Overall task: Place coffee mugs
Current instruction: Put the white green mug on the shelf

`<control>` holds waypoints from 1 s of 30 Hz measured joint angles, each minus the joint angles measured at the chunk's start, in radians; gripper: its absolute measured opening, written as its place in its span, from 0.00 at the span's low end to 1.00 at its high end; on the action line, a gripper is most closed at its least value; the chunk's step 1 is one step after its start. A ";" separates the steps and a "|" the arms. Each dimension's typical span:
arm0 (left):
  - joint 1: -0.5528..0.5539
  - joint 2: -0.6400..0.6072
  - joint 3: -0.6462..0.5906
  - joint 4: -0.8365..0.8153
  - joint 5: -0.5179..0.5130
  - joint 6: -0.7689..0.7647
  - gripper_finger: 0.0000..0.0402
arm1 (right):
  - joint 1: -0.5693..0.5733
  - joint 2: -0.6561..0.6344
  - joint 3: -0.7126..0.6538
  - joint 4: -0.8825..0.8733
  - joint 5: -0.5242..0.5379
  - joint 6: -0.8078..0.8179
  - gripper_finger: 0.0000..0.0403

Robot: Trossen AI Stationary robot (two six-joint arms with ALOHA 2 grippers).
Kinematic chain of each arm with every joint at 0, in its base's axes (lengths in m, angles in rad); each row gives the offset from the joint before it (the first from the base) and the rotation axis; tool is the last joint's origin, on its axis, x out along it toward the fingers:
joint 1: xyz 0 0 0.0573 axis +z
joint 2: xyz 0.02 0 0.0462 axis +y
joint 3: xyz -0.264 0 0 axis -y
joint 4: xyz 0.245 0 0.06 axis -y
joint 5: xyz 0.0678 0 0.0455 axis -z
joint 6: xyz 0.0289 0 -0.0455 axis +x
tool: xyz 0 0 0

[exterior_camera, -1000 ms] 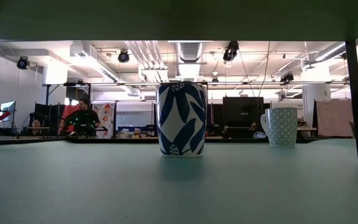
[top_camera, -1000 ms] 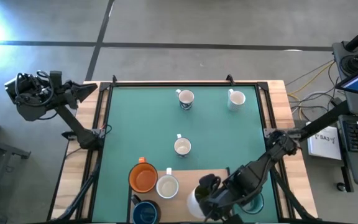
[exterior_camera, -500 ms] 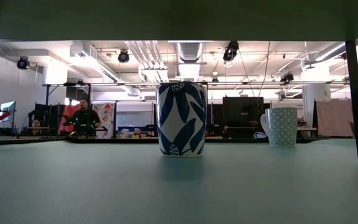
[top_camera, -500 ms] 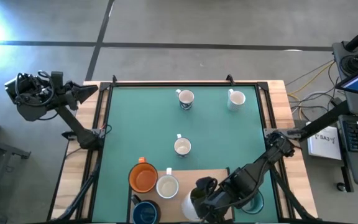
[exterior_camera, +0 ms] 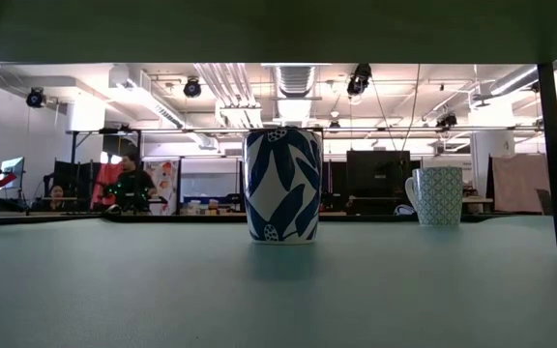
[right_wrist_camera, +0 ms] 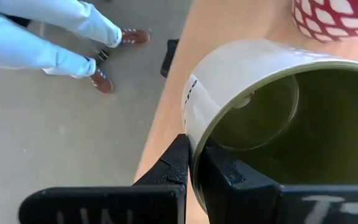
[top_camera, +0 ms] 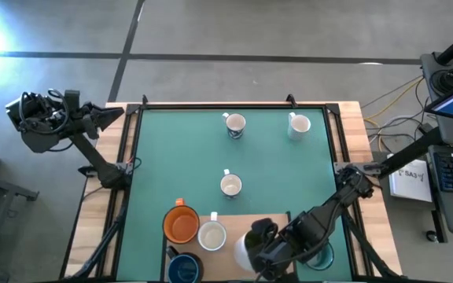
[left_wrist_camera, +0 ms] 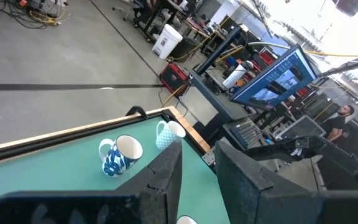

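The right gripper point(right_wrist_camera: 194, 163) pinches the rim of the empty olive-lined mug point(right_wrist_camera: 272, 118) (cream outside) at the table's near edge, while the left gripper point(left_wrist_camera: 197, 177), parked off-table, stands part-open.

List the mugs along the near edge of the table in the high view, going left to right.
Dark blue mug → orange mug → white mug → olive-lined mug clamped in the right end effector → teal mug, mostly hidden under the right arm.
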 joint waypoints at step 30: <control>0.000 0.000 0.000 0.000 0.035 0.000 0.20 | 0.000 -0.033 -0.001 0.026 0.007 0.004 0.19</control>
